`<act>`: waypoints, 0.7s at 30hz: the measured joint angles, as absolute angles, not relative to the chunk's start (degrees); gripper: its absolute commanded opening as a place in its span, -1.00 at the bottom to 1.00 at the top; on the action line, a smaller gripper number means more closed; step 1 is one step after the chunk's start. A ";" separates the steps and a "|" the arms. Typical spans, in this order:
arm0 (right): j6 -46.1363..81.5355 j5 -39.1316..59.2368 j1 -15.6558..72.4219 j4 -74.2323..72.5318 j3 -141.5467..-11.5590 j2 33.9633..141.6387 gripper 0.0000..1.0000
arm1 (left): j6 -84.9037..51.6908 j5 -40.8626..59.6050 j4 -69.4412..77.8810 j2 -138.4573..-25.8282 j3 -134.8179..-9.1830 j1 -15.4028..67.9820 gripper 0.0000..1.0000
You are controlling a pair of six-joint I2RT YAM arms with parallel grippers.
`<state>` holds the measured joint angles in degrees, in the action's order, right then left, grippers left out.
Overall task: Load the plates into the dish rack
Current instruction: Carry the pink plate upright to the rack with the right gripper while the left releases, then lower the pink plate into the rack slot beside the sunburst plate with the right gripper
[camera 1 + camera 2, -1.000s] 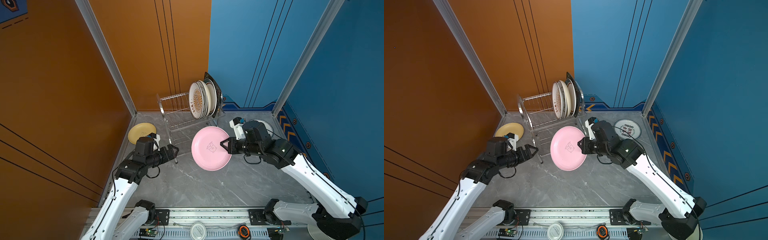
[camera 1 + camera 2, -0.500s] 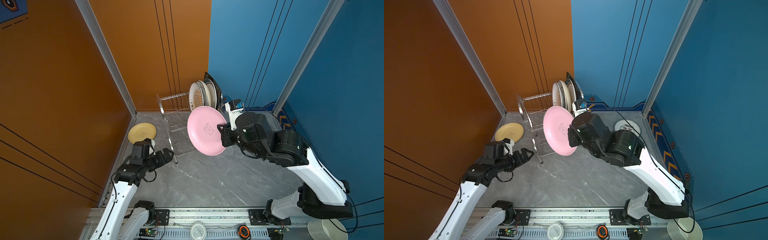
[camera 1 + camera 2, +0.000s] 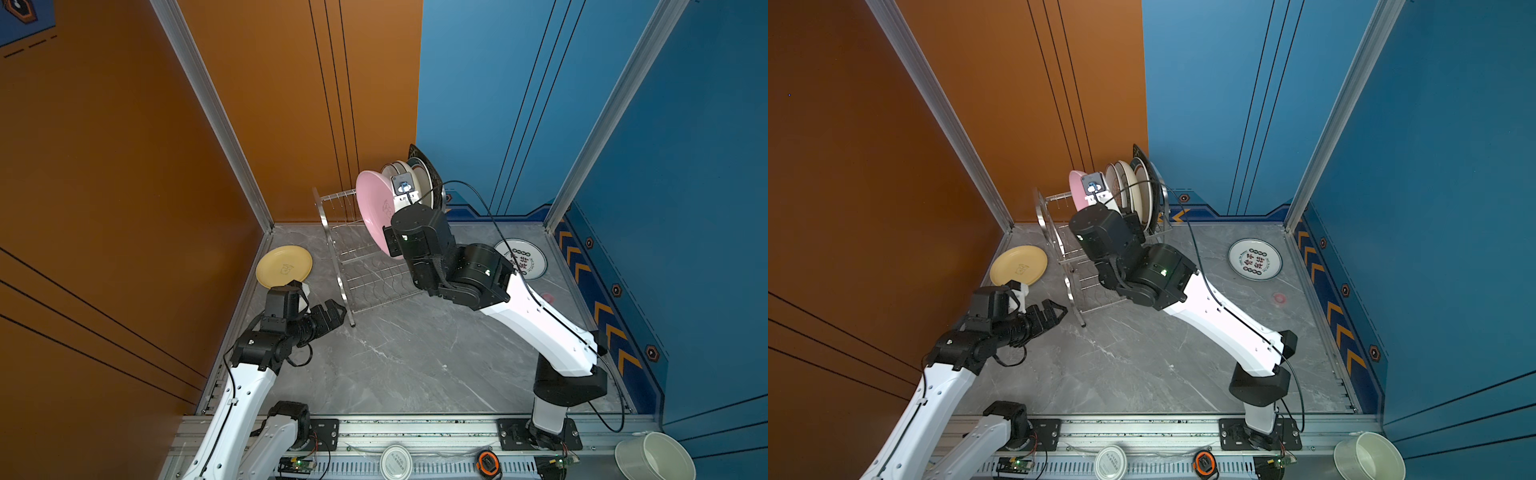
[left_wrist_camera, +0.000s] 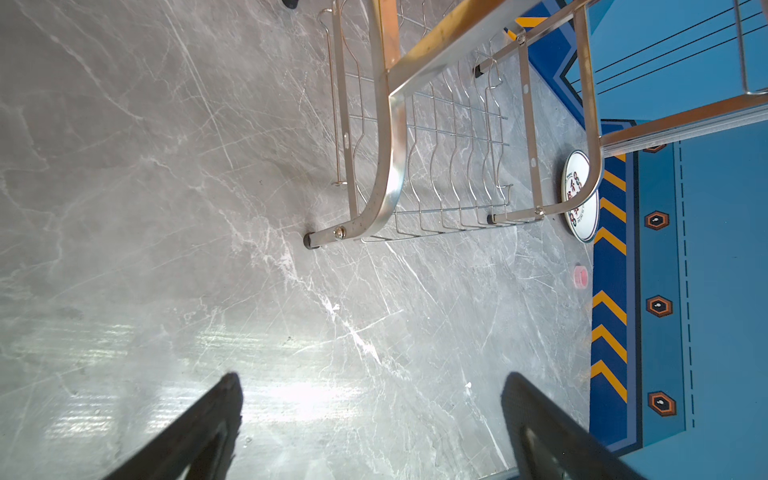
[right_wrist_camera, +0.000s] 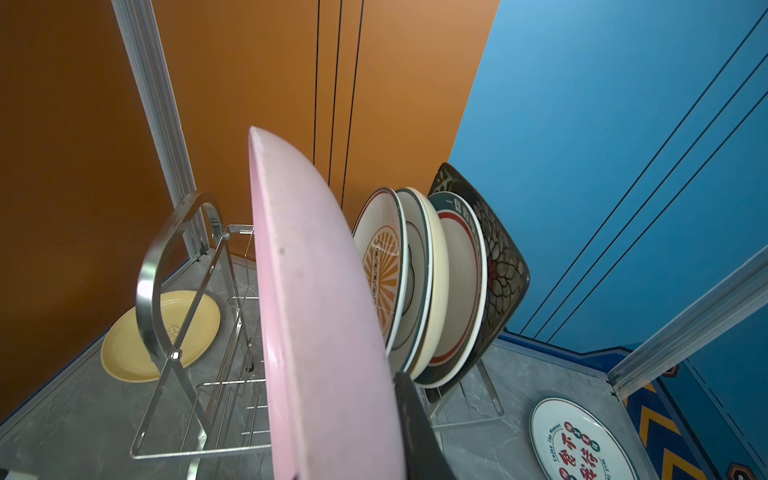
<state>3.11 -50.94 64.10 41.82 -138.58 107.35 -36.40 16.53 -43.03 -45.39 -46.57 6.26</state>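
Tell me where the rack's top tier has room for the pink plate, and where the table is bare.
Rack top tier: free from the orange-wall arch to the pink plate, held beside the sunburst plate. From it on, five plates packed tight. Bare table: between the rack's front and the rail.

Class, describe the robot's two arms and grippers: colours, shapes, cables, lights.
Both the left arm and right arm have white tapered links joined by black cylindrical joints. The left gripper and right gripper are black. A black cable loops along the right arm; green lights glow on its joints.
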 measured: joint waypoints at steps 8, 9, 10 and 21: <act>-3.77 -53.67 61.43 28.73 -138.82 112.77 -0.98 | -36.40 16.51 -43.03 -44.82 -45.28 5.89 0.96; -4.32 -54.02 61.19 27.66 -139.04 113.36 -0.98 | -36.40 16.53 -43.03 -44.82 -45.19 5.89 0.96; -4.93 -54.33 60.95 26.37 -139.31 114.17 -0.98 | -36.40 16.53 -43.03 -44.82 -45.10 5.89 0.96; -6.66 -55.61 57.80 21.21 -143.44 122.15 -0.98 | -36.42 16.53 -43.03 -44.73 -45.04 5.54 0.96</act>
